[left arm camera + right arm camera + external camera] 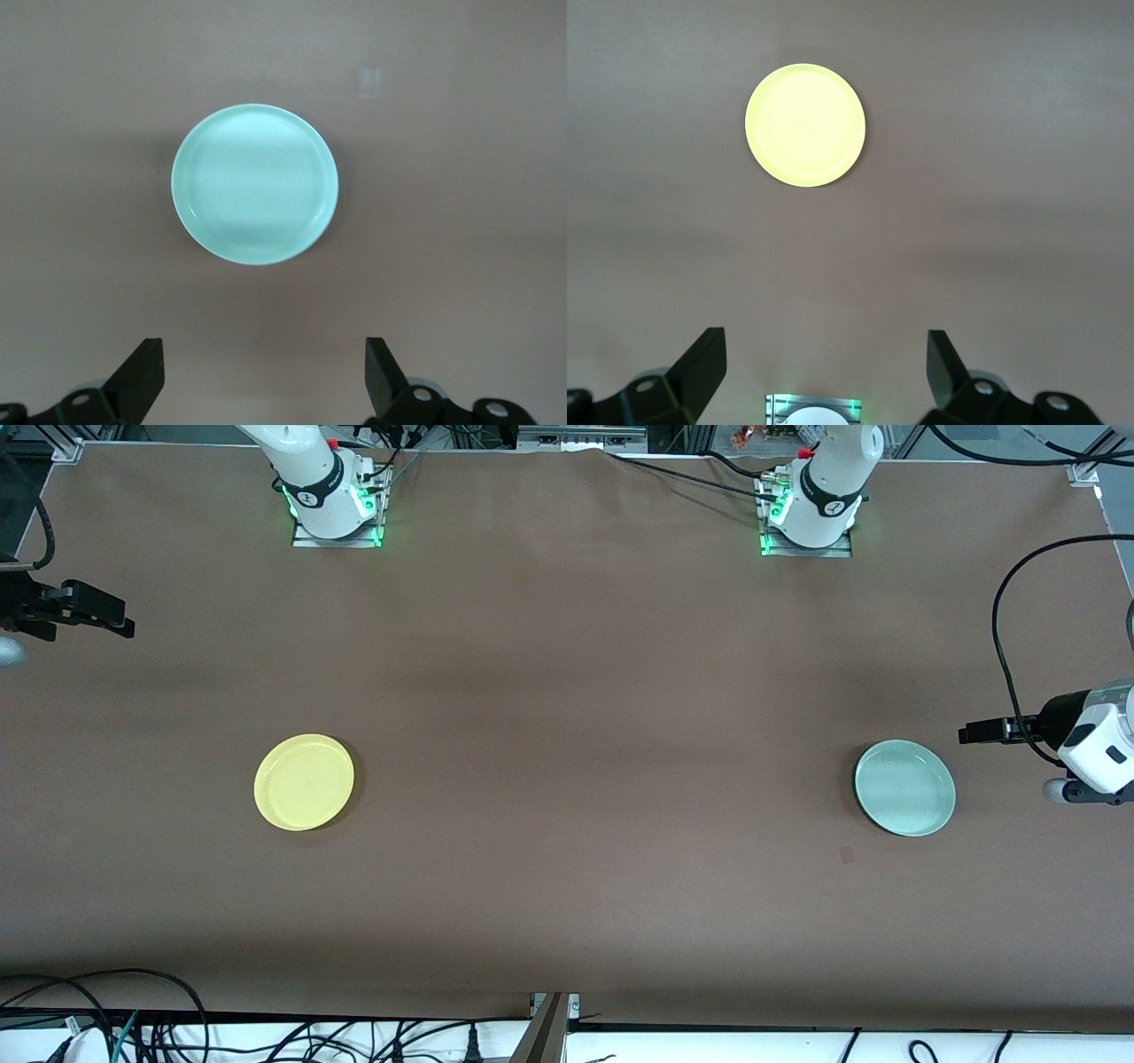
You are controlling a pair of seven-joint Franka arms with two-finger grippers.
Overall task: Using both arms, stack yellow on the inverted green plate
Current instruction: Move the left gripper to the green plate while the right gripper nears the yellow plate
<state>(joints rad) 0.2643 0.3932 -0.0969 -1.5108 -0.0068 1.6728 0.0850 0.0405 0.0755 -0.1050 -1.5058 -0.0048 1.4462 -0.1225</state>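
Note:
The yellow plate (304, 781) lies rim up on the brown table toward the right arm's end; it also shows in the right wrist view (805, 125). The pale green plate (904, 787) lies rim up toward the left arm's end; it also shows in the left wrist view (255, 184). My left gripper (263, 376) is open and empty, high over the table. The left hand (1094, 744) hangs at the table's end beside the green plate. My right gripper (824, 367) is open and empty, high up. The right hand (62, 607) hangs over the table's other end.
The two arm bases (332, 505) (811, 509) stand along the table's edge farthest from the front camera. A black cable (1005, 620) loops near the left hand. A small mark (848, 856) is on the cloth near the green plate. Cables lie along the near edge.

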